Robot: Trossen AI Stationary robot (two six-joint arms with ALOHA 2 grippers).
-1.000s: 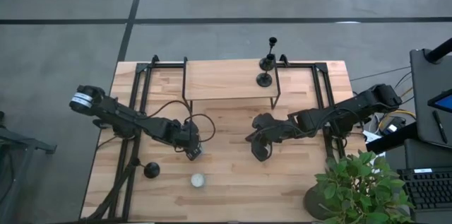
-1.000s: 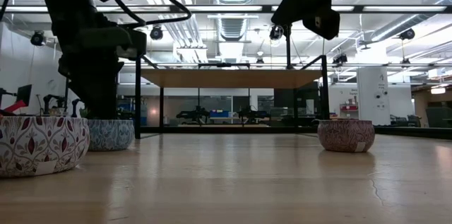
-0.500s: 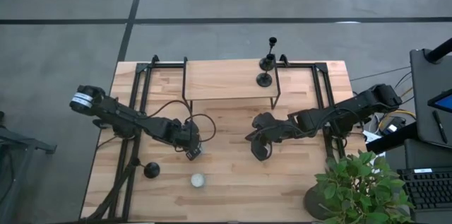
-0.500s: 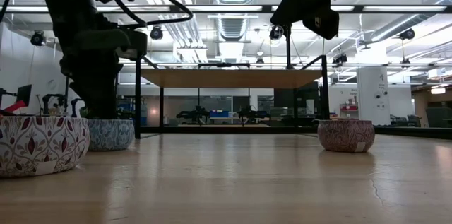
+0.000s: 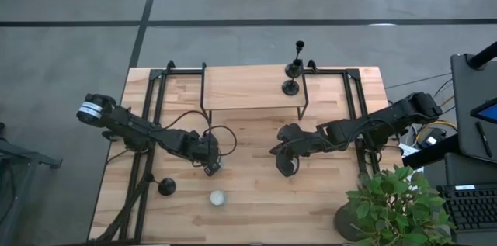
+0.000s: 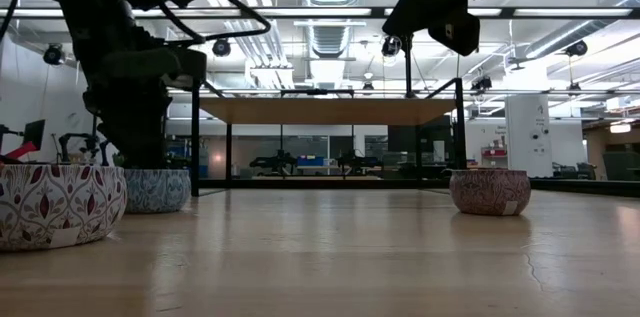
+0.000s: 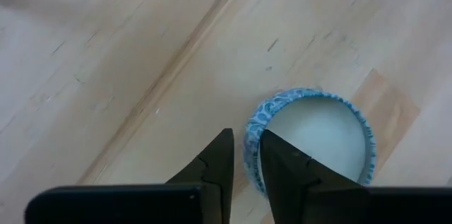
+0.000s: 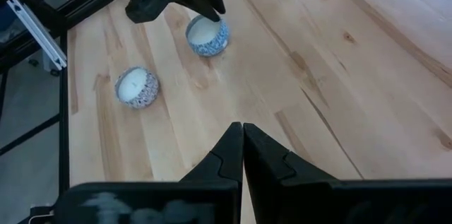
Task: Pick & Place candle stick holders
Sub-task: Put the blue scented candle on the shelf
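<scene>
Two black candlestick holders point(image 5: 293, 67) stand on their round bases at the right end of a raised wooden shelf point(image 5: 241, 87) at the table's back; no gripper is near them. My left gripper point(image 5: 214, 165) is low over the table's left middle, closing on a blue-patterned candle tin point(image 7: 318, 132), which also shows in the low view point(image 6: 155, 189). My right gripper point(image 5: 284, 162) hangs above the table's middle, and in its wrist view point(image 8: 242, 131) it is shut and empty. My left gripper is about to pinch the blue tin's side wall at the rim point(image 7: 250, 131) between its two fingers, one finger point(image 7: 219, 167) outside the tin and the other over the white wax inside. The fingers come from above, pointing down. The tin stands upright with its bottom on the table.
A white floral candle tin point(image 5: 217, 197) and a black round object point(image 5: 166, 186) lie near the front left. A reddish candle tin point(image 6: 490, 192) shows in the low view. Black frame rails point(image 5: 151, 98) run along both table sides. A potted plant point(image 5: 392, 203) stands at the front right.
</scene>
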